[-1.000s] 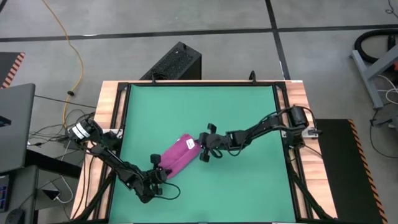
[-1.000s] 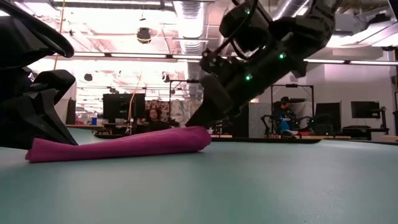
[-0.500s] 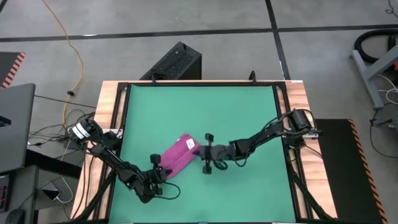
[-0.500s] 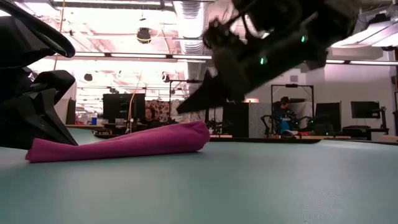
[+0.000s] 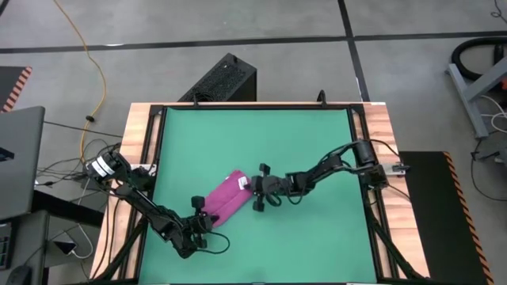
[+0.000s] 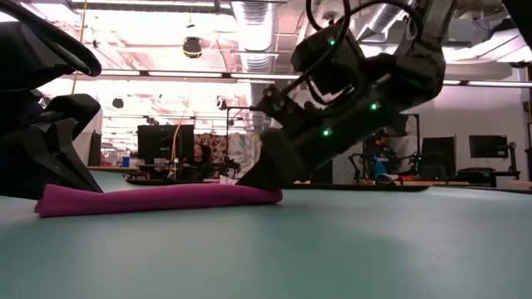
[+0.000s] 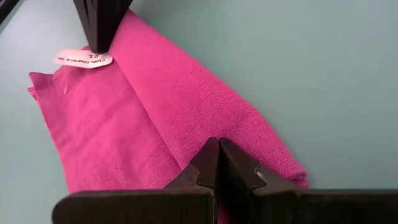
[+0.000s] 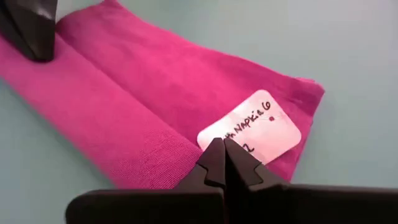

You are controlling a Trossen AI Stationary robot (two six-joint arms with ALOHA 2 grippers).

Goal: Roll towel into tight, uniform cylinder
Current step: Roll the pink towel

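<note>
A: Table first — wood frame, w/ green mat covering the top. What's on it?

B: Only the towel, magenta-pink, lying folded into a long flat band on the mat, set diagonally. Both arms are at it, one per end.

A: Left gripper?

B: Jaws pressed together, tips down on the towel's near end, w/ cloth under & beyond the tips in the left wrist view. Can't tell if any cloth is caught btwn them.

A: Right gripper?

B: Jaws also pressed together, tips resting on the opposite end, right at the white tag. Tag sits just ahead of the tips & touching them in the right wrist view. Low view shows that end pushed flat to the mat under the right gripper.

A: Rolled?

B: No, not a cylinder. One long fold ridge runs down its length; rest is flat. Tag has handwriting, too small to read in full.
</note>
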